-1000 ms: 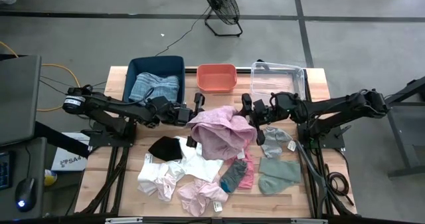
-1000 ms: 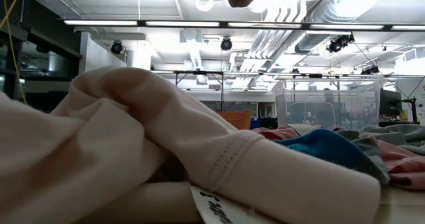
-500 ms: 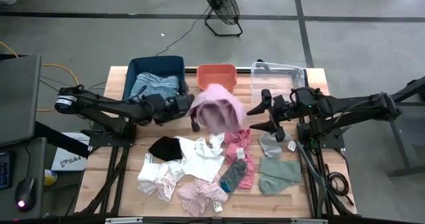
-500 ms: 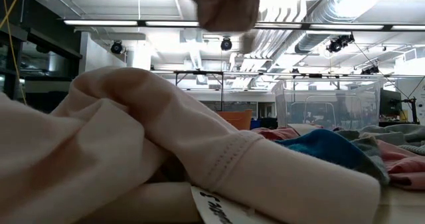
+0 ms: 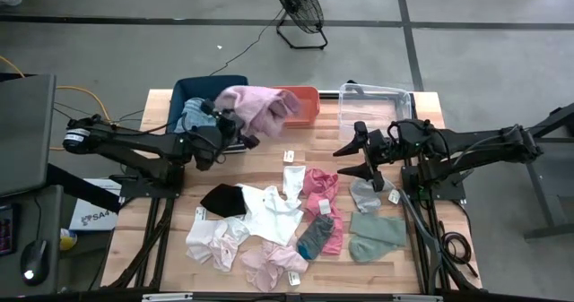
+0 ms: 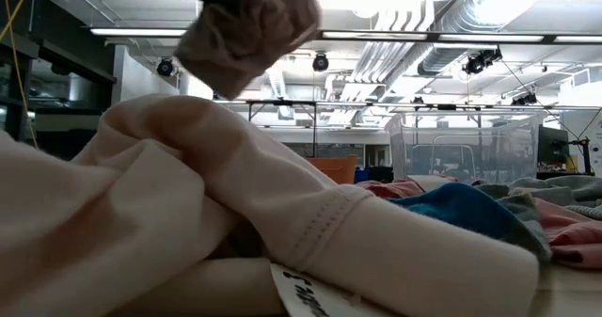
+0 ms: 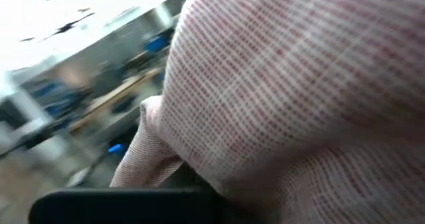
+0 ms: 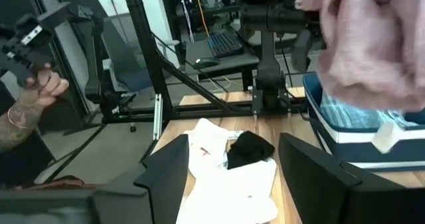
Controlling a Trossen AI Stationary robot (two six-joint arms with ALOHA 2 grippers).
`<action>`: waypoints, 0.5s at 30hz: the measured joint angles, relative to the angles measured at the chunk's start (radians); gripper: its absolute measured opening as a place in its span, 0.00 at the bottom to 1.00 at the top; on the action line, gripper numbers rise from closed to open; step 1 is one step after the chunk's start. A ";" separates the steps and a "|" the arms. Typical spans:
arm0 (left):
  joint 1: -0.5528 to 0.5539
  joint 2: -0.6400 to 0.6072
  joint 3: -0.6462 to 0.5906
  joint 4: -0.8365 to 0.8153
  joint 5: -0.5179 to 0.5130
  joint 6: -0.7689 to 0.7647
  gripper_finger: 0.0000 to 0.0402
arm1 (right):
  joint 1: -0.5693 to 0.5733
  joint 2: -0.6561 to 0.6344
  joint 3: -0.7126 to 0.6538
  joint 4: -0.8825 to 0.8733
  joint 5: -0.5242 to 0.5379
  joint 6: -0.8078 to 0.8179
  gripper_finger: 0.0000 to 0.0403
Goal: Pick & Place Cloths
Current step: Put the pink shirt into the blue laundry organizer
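The left gripper (image 5: 235, 130) pinches a pink cloth (image 5: 260, 107), holding it in the air between the blue bin (image 5: 184, 91) and the orange bin (image 5: 308, 100), with its bulk hanging clear above the bins. The right gripper (image 5: 357, 151) hangs with its fingers spread, holding nothing, above the tabletop (image 5: 430, 248) near the clear bin (image 5: 377, 93). The other cloths, among them a black cloth (image 5: 224, 200) and a white cloth (image 5: 273, 208), lie scattered on the tabletop's near half.

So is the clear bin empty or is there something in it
Empty: looking down, the clear bin shows only its bare bottom, no cloth inside.
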 joint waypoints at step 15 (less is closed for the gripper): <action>0.155 -0.001 0.000 -0.504 -0.249 -0.195 0.08 | 0.000 0.001 0.000 0.000 0.000 0.000 0.55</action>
